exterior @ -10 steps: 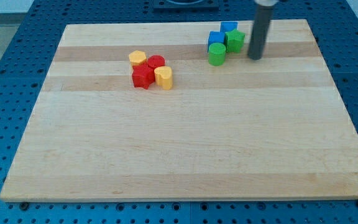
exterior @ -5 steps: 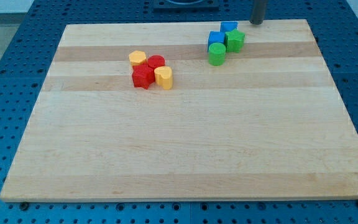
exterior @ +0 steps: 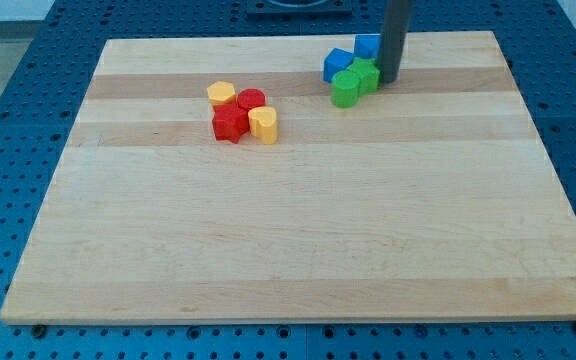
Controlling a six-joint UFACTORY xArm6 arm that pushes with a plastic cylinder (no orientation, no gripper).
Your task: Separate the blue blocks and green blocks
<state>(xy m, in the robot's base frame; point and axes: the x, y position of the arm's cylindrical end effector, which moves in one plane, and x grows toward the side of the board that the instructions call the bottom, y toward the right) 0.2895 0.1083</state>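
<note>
Near the view's top, right of centre, two blue and two green blocks cluster together. A blue block [exterior: 337, 65] lies at the cluster's left, another blue block [exterior: 367, 45] at its top. A green block [exterior: 366, 75] sits below that, and a green cylinder [exterior: 345, 89] at the lower left, touching it. My tip [exterior: 389, 80] stands on the board right against the right side of the green block, just below the upper blue block.
A second cluster lies left of centre: a yellow block [exterior: 221, 95], a red cylinder [exterior: 252, 100], a red block [exterior: 230, 124] and a yellow heart-shaped block. The wooden board [exterior: 288, 230] lies on a blue perforated table.
My tip went from the right of the cluster up to the top edge, then came down against the green block. The green blocks and the left blue block shifted slightly left.
</note>
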